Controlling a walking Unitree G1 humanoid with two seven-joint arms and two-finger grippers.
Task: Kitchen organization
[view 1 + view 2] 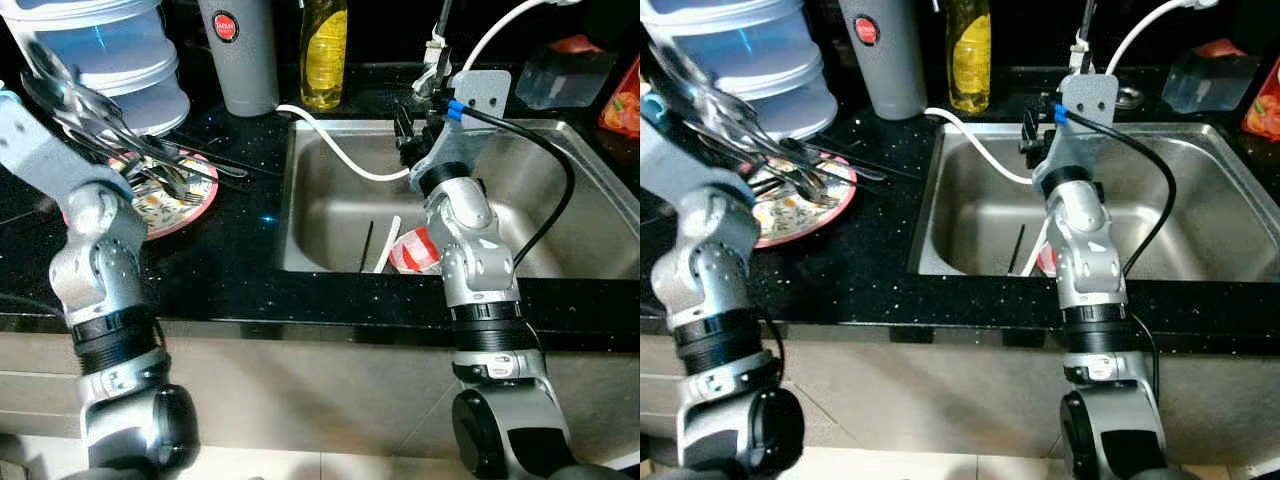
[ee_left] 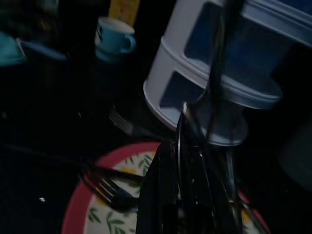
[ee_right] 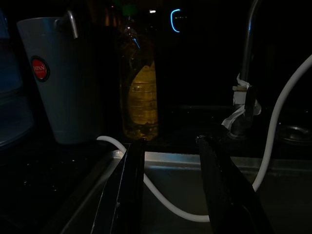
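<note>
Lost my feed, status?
Left gripper shut on cutlery over the plate. Right gripper open above sink. White hose across basin.

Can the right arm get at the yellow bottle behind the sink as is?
Probably yes. The right gripper is open and empty over the sink's back left corner, aimed at the yellow bottle. The white hose lies below the path, and the grey cup stands close beside it.
</note>
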